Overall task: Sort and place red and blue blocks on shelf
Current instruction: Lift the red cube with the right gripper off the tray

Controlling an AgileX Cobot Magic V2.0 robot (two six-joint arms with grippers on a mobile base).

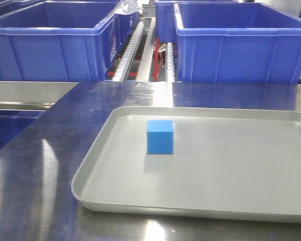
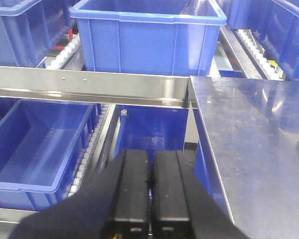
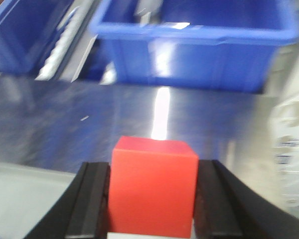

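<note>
The red block is clamped between the fingers of the right tool, above the steel surface, with a blue bin just ahead. My advice is to carry it level and clear the bin's rim before releasing. The blue block stands on the tray. The left tool is closed and empty, over the shelf.

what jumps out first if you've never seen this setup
The bright red block fills the right wrist view, clamped between the black fingers of the right gripper, with the steel tabletop behind it. Next comes the blue block, sitting alone on the grey tray. Big blue bins line the shelf behind it.
</note>
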